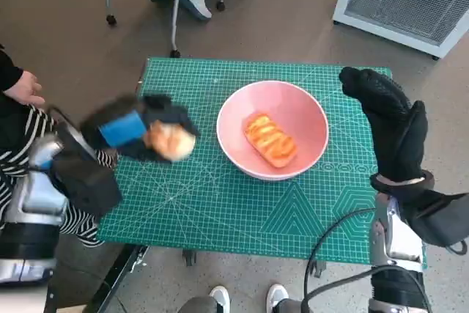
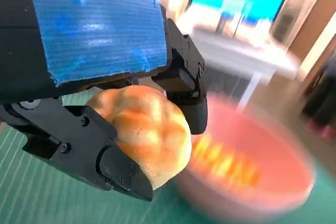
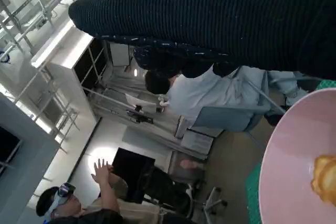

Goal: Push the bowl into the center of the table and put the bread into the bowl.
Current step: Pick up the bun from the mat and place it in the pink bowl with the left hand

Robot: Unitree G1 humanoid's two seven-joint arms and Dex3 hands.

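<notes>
Currently: round bread roll (image 2: 149,135) | likely light, soft, crushable | left hand (image 1: 135,133) grasps its sides beside pink bowl (image 1: 311,144) | right hand (image 1: 392,126) released, fingers apart.

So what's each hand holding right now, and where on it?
Left hand grips the round bread roll around its sides. Right hand holds nothing.

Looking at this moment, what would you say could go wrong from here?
The left hand holds a round bread roll above the mat, beside the pink bowl; a slip would land it outside. The bowl already holds an orange pastry, so the roll might bounce off. The right hand is well clear of the bowl.
</notes>
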